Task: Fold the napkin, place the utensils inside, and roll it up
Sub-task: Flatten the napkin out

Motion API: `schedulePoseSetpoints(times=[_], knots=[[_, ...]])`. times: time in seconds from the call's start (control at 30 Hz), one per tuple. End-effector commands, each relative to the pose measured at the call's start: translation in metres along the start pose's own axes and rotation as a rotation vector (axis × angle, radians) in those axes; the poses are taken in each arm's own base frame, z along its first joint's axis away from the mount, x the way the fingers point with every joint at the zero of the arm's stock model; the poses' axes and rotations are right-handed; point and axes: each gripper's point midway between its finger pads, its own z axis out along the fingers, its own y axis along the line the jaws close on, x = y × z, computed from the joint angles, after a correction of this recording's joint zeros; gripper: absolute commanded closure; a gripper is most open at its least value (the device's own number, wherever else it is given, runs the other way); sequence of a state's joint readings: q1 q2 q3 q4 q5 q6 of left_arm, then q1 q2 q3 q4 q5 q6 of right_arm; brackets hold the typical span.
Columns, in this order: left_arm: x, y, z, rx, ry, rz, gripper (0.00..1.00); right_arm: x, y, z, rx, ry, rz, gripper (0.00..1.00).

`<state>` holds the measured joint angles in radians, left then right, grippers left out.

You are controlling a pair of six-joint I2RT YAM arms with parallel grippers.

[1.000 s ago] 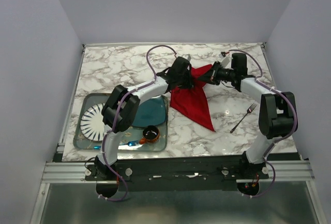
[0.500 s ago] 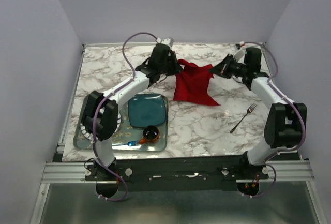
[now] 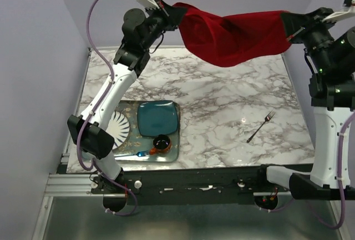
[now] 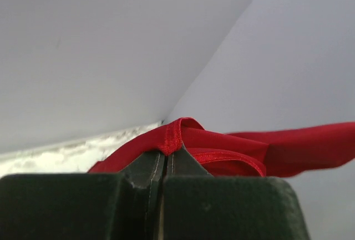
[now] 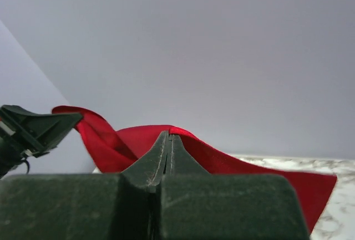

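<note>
The red napkin [image 3: 233, 35] hangs stretched in the air high above the far half of the table, sagging in the middle. My left gripper [image 3: 176, 10] is shut on its left corner; in the left wrist view the hemmed napkin [image 4: 222, 148] is pinched at the tips of the left gripper [image 4: 167, 152]. My right gripper [image 3: 288, 21] is shut on the right corner, and the right wrist view shows the napkin [image 5: 233, 159] folded over the tips of the right gripper [image 5: 169, 136]. The silver fork [image 3: 260, 127] lies on the marble at the right.
A clear tray [image 3: 91, 150] at the near left holds a teal square plate [image 3: 158, 117], a white patterned plate [image 3: 117, 130], a small dark cup [image 3: 161, 142] and a blue plastic utensil [image 3: 136, 154]. Grey walls close in on three sides.
Both arms have risen from the table and spread apart, lifting the napkin off the marble and pulling it out wide between them. The left gripper closed on its corner.
</note>
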<state>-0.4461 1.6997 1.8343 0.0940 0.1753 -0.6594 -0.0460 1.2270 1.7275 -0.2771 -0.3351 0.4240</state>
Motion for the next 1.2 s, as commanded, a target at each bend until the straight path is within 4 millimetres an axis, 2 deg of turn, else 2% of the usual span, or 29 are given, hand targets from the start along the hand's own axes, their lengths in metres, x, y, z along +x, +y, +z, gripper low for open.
schedulePoseSetpoints(times=[0.0,0.1,0.13,0.17,0.2,0.27,0.3,0.33,0.37,0.4,0.43,0.47,0.5,0.6,0.63,0.7,0.73,0.8,0.83,0.87,0.9,0.93,0.97,1.0,1.03,1.07,1.1,1.13,1.17], knots=[[-0.061,-0.014,-0.005,0.022,-0.138,-0.018,1.00,0.005,-0.030,-0.004,0.166,0.037,-0.026,0.99],[-0.074,-0.001,0.007,0.032,-0.198,-0.054,1.00,-0.003,-0.031,0.008,0.160,0.015,-0.026,0.99],[-0.085,-0.006,0.010,0.066,-0.236,-0.103,1.00,0.004,-0.039,0.020,0.170,0.030,-0.015,0.99],[-0.087,-0.004,0.014,0.088,-0.247,-0.128,1.00,-0.006,-0.038,0.025,0.166,0.003,-0.024,0.99],[-0.078,0.019,0.028,0.075,-0.243,-0.158,1.00,-0.005,-0.042,0.033,0.172,0.006,-0.020,0.99],[-0.093,0.018,0.039,0.132,-0.290,-0.267,1.00,-0.011,-0.050,0.053,0.177,-0.008,-0.028,0.99],[-0.072,0.047,0.059,0.115,-0.264,-0.319,1.00,-0.012,-0.053,0.061,0.178,-0.012,-0.027,0.99],[-0.090,0.035,0.063,0.178,-0.311,-0.334,1.00,-0.016,-0.054,0.068,0.176,-0.020,-0.031,0.99],[-0.089,0.039,0.070,0.199,-0.315,-0.398,1.00,-0.004,-0.065,0.083,0.184,0.005,-0.032,0.99],[-0.059,0.068,0.092,0.175,-0.280,-0.441,1.00,-0.020,-0.061,0.086,0.178,-0.034,-0.050,0.99],[-0.080,0.050,0.092,0.243,-0.322,-0.447,1.00,-0.021,-0.065,0.092,0.184,-0.038,-0.058,0.99],[-0.077,0.053,0.098,0.257,-0.327,-0.479,1.00,-0.022,-0.070,0.095,0.195,-0.036,-0.067,0.99],[-0.054,0.075,0.112,0.241,-0.310,-0.534,1.00,-0.019,-0.079,0.102,0.203,-0.027,-0.071,0.99],[-0.057,0.071,0.112,0.256,-0.336,-0.529,1.00,-0.036,-0.075,0.094,0.204,-0.059,-0.109,0.99],[-0.044,0.080,0.115,0.229,-0.309,-0.520,1.00,-0.033,-0.076,0.091,0.210,-0.049,-0.114,0.99],[-0.045,0.071,0.110,0.236,-0.288,-0.487,1.00,-0.030,-0.072,0.081,0.206,-0.032,-0.126,0.99],[-0.040,0.072,0.110,0.239,-0.272,-0.482,1.00,-0.039,-0.059,0.065,0.190,-0.046,-0.134,0.99],[-0.027,0.067,0.109,0.274,-0.207,-0.483,1.00,0.004,-0.072,0.056,0.215,0.051,-0.087,0.99],[-0.014,0.071,0.111,0.263,-0.164,-0.503,1.00,-0.001,-0.060,0.034,0.211,0.036,-0.076,0.99],[0.001,0.070,0.109,0.276,-0.093,-0.509,1.00,0.052,-0.079,0.027,0.251,0.147,-0.009,0.99],[0.010,0.073,0.107,0.276,-0.051,-0.518,1.00,0.071,-0.076,0.015,0.238,0.188,0.023,0.99],[0.043,0.093,0.105,0.244,0.026,-0.550,1.00,0.093,-0.075,0.004,0.236,0.231,0.057,0.99],[0.061,0.100,0.099,0.225,0.085,-0.569,1.00,0.103,-0.065,-0.016,0.214,0.228,0.098,0.99],[0.075,0.104,0.087,0.213,0.171,-0.566,1.00,0.170,-0.075,-0.032,0.219,0.367,0.164,0.99],[0.129,0.143,0.072,0.094,0.275,-0.623,1.00,0.204,-0.077,-0.044,0.216,0.430,0.198,0.99],[0.149,0.160,0.059,0.049,0.316,-0.622,1.00,0.224,-0.073,-0.055,0.205,0.456,0.241,0.99],[0.167,0.170,0.045,0.013,0.374,-0.638,0.94,0.286,-0.078,-0.079,0.221,0.596,0.320,0.99],[0.194,0.198,0.029,-0.082,0.452,-0.683,0.93,0.314,-0.074,-0.090,0.204,0.659,0.361,0.95],[0.210,0.208,0.020,-0.120,0.514,-0.684,0.82,0.335,-0.074,-0.096,0.197,0.691,0.396,0.88]])
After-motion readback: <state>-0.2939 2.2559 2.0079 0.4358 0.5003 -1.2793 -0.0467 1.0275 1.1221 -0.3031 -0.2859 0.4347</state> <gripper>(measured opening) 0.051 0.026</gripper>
